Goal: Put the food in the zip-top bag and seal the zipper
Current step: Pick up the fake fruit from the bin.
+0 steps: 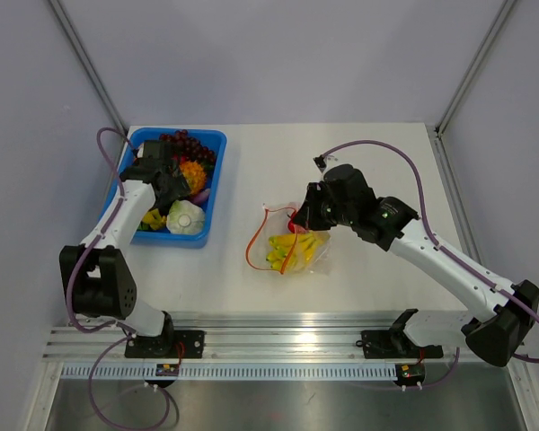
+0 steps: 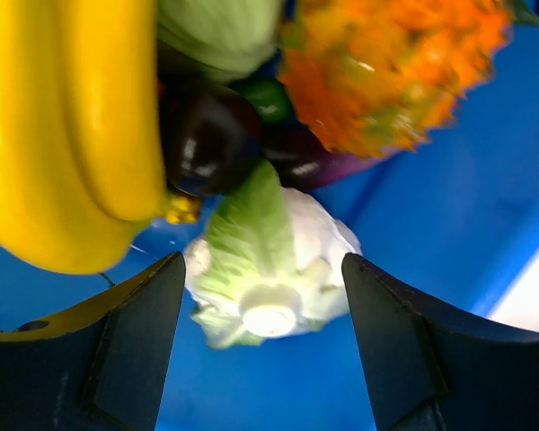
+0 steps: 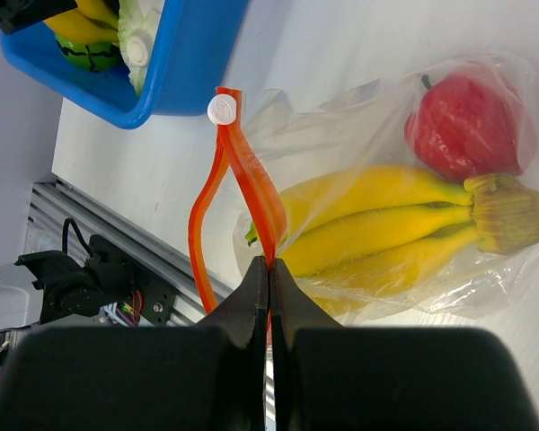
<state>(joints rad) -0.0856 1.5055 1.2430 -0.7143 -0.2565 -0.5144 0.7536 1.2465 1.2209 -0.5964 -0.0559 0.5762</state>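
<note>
Filling step: right pincer [image 3: 269,266] pinched the zipper [image 3: 251,193] at lower centre, left pincer [image 2: 262,265] stood spread; the next move probably called for the left one to grasp food in the blue bin.

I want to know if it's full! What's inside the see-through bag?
A bunch of yellow bananas and one red fruit lie inside the bag. Anything beneath the bananas is hidden.

No text, label, brand or number legible in any view. The zip-top bag [image 3: 323,126]: no print readable. The circuit boards [image 1: 168,369] on the front rail [image 1: 278,346]: markings too small to read.
</note>
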